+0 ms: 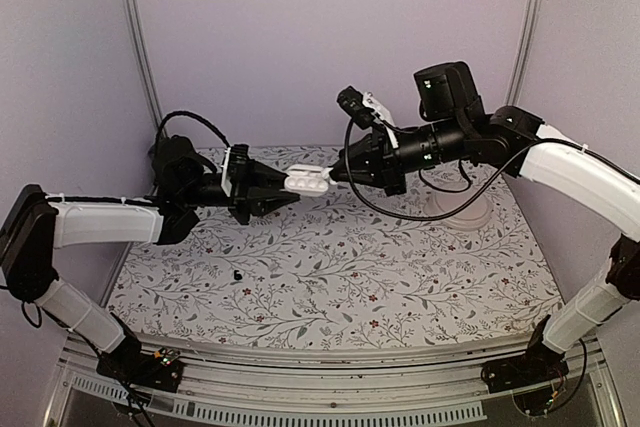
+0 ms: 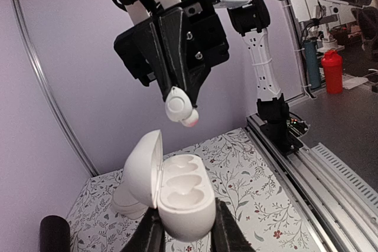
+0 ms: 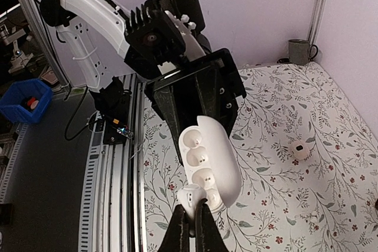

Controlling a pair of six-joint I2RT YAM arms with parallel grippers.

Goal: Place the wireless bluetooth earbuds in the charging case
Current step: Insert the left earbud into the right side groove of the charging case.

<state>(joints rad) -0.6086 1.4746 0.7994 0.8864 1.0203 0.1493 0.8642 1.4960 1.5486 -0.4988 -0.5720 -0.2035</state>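
Observation:
My left gripper [image 1: 285, 190] is shut on the charging case [image 1: 307, 181], a white pebble-shaped box held above the table. In the left wrist view the case [image 2: 184, 199] sits between my fingers [image 2: 229, 233]; its lid [image 2: 143, 169] is open and the sockets are empty. My right gripper [image 1: 335, 175] is shut on one white earbud [image 3: 194, 196]. It holds the earbud just off the case's [image 3: 215, 157] open face, near the end socket. In the left wrist view the earbud [image 2: 179, 105] hangs above the case with a gap. The second earbud is not in view.
A pale round dish [image 1: 462, 209] stands at the back right, under the right arm. A tiny black bit [image 1: 238, 274] lies on the flowered table. A white round lump with a dark spot [image 3: 300, 149] lies on the table. A grey mug [image 3: 298, 50] stands by the wall.

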